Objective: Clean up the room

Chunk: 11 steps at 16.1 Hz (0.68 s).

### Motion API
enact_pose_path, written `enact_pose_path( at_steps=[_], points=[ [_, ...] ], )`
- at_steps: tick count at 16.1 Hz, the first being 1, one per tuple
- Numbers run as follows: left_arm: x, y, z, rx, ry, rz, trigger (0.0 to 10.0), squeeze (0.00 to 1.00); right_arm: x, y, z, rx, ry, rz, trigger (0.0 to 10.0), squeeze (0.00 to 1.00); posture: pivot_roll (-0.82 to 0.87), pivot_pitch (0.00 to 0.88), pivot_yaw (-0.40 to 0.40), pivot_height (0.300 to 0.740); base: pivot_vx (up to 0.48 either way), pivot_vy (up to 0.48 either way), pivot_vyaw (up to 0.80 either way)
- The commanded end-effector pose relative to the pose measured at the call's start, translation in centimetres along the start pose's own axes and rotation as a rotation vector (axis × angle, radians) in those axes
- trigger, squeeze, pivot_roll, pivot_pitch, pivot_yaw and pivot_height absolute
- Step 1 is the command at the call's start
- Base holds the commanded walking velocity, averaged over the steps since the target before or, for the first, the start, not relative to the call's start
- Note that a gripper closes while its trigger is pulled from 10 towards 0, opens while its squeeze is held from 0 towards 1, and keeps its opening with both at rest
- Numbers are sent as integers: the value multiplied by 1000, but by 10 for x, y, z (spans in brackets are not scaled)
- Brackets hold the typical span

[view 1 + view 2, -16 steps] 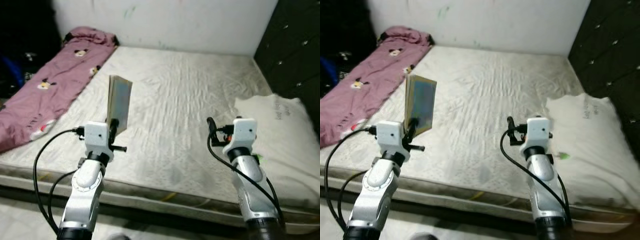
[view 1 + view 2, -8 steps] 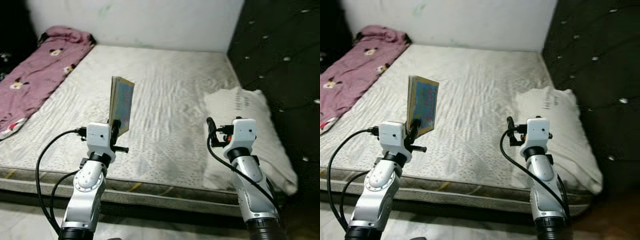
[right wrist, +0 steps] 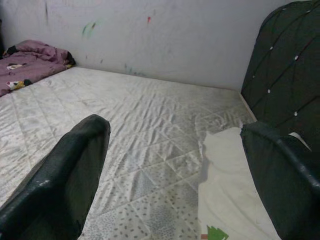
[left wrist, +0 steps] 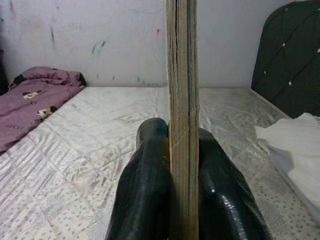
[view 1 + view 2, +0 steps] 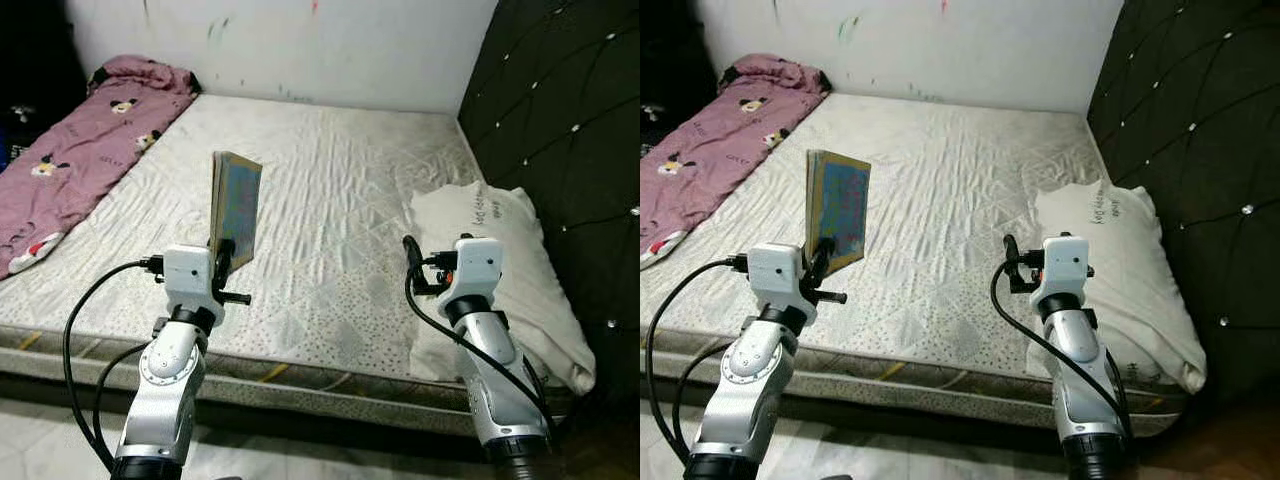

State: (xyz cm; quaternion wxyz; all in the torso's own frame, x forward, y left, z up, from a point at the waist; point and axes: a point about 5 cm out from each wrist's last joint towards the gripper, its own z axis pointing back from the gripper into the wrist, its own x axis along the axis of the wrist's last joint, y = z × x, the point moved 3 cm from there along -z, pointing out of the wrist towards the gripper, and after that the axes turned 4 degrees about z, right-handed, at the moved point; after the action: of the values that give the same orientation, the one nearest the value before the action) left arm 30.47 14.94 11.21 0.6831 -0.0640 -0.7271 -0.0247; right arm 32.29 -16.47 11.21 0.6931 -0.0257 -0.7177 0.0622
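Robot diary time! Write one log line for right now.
left gripper: shut on book, upright | right gripper: open, empty | ahead: mattress, pillow, pink blanket

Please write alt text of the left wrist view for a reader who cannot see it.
Two black fingers of the left gripper clamp a thin book upright, edge-on. Beyond lie a bare mattress, a pink blanket and a white pillow.

Hidden and cut-off parts around the mattress [image 5: 330, 200]

The book [image 4: 182, 115] is being cropped top and bottom in the left wrist view, its cover print unreadable; the pink blanket [image 5: 70, 160] on the mattress is being cut off; the pillow [image 5: 1110, 270] lettering is too small.
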Motion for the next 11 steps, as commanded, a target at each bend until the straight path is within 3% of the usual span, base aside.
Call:
enact_pose_path(
  at_steps=[1,3,6,11],
  points=[
    [16,-2,-3,-18,-69,-6,10000,0,4,-1,-2,0,-12,7,10000,0,31,0,-13,740,274,0,0],
    [17,-2,-3,-18,-69,-4,10000,0,4,-2,-2,-2,-12,4,10000,0,31,0,-13,740,272,0,0],
    [16,-1,-3,-16,-66,-2,10000,0,5,-2,-3,-2,-11,2,10000,0,30,0,-13,740,265,0,-702],
    [14,-1,-4,-9,-55,-10,10000,0,4,-1,-3,-1,-11,2,10000,0,31,0,-13,740,0,0,-171]
  ],
)
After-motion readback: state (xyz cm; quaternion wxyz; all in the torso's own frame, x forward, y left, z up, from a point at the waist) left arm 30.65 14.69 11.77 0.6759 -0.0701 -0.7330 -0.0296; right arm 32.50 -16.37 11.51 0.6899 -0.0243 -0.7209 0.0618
